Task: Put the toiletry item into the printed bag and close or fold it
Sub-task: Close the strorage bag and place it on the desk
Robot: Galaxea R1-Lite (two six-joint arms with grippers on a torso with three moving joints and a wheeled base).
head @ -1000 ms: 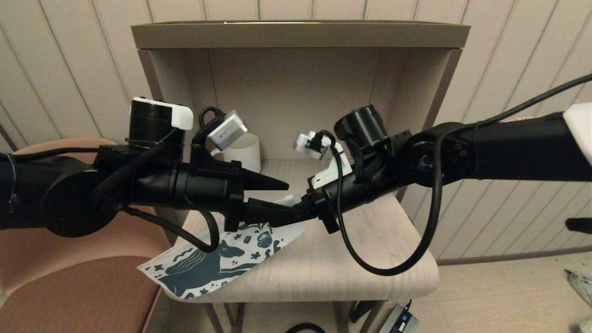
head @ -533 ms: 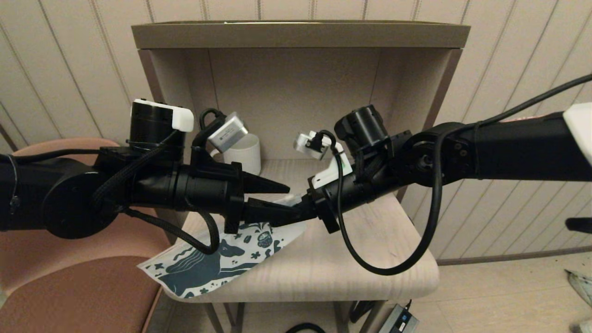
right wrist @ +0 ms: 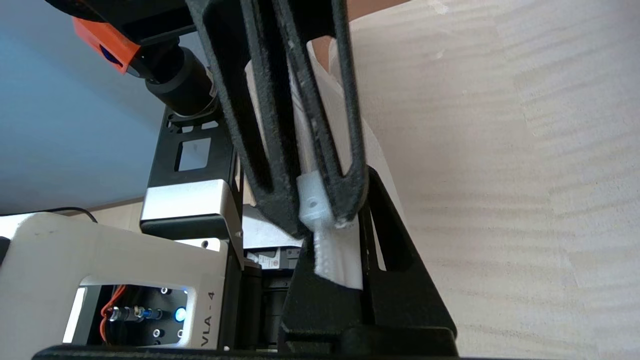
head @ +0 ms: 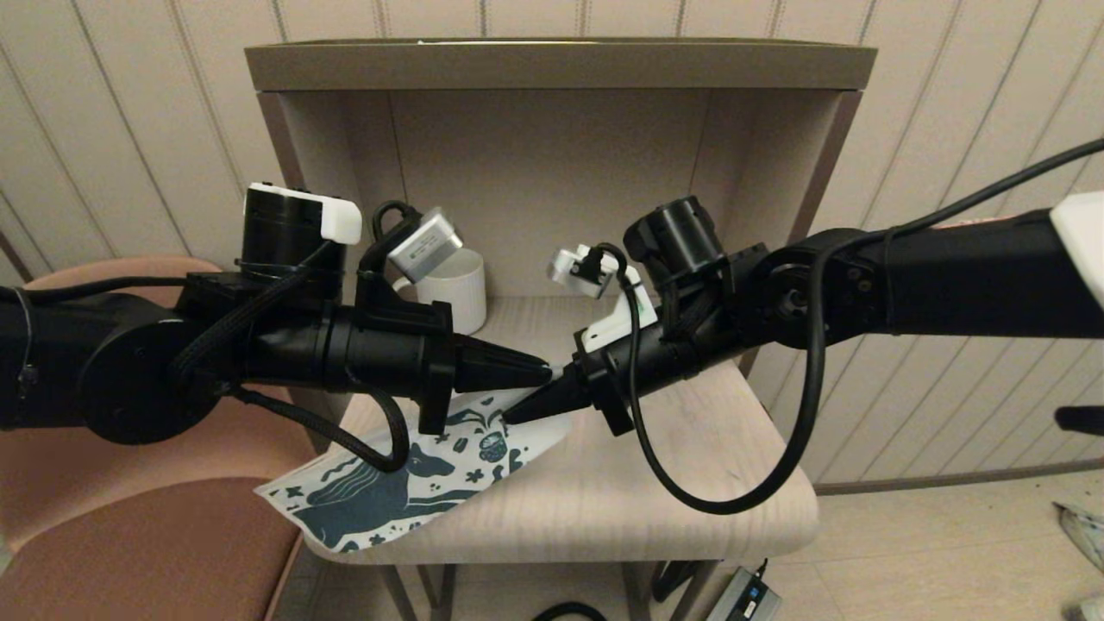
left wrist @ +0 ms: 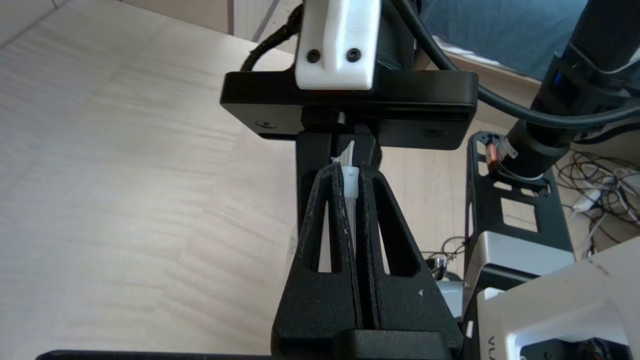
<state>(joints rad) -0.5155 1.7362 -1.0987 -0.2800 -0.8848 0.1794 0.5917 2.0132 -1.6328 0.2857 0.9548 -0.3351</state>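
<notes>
Standing at the back of the worktop (head: 655, 483), a white mug (head: 453, 289) sits behind the left pincer (head: 543, 373); the printed bag (head: 405, 487) overhangs the front edge. From the left wrist, that pincer is clamped on the bag's slider (left wrist: 351, 187). From the right wrist, the right pincer (right wrist: 345, 270) is clamped on the bag's top edge, next to the slider.

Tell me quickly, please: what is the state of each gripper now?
Left gripper: closed on the bag's slider.
Right gripper: closed on the printed bag at its top edge.
</notes>
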